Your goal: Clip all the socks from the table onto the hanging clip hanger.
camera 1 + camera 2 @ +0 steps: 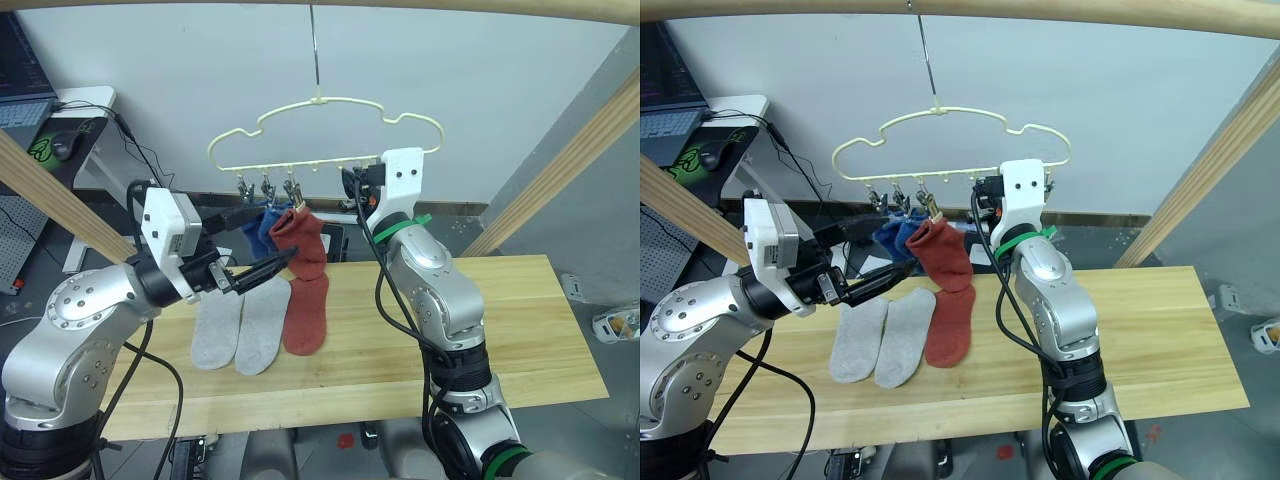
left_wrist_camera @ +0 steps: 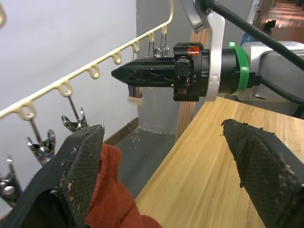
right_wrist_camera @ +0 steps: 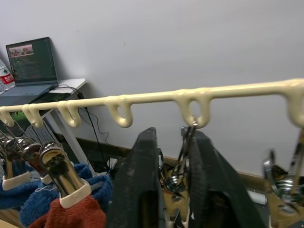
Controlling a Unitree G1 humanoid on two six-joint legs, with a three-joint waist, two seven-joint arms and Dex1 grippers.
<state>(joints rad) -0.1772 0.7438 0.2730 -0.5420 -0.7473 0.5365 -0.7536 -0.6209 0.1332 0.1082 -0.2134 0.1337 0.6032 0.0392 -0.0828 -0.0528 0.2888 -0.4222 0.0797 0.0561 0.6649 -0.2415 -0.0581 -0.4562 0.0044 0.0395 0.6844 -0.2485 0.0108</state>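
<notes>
The pale yellow clip hanger (image 1: pixel 322 102) hangs over the far edge of the wooden table (image 1: pixel 500 320). Two blue socks (image 1: pixel 256 228) and a red sock (image 1: pixel 302 240) hang from its left clips. On the table lie two grey socks (image 1: pixel 218 325) (image 1: pixel 263 325) and another red sock (image 1: pixel 306 315). My left gripper (image 1: pixel 278 231) is open, just left of the hanging red sock (image 2: pixel 111 190), one finger (image 2: pixel 78 171) touching it. My right gripper (image 3: pixel 173 190) is raised to the hanger's row and shut on a silver clip (image 3: pixel 184 142) right of the socks.
Slanted wooden posts stand at the left (image 1: pixel 50 195) and right (image 1: pixel 570 160), with a wooden rail (image 1: pixel 400 6) overhead. A white desk (image 1: pixel 85 100) with a laptop is at the back left. Several free clips (image 2: pixel 45 142) hang on the hanger.
</notes>
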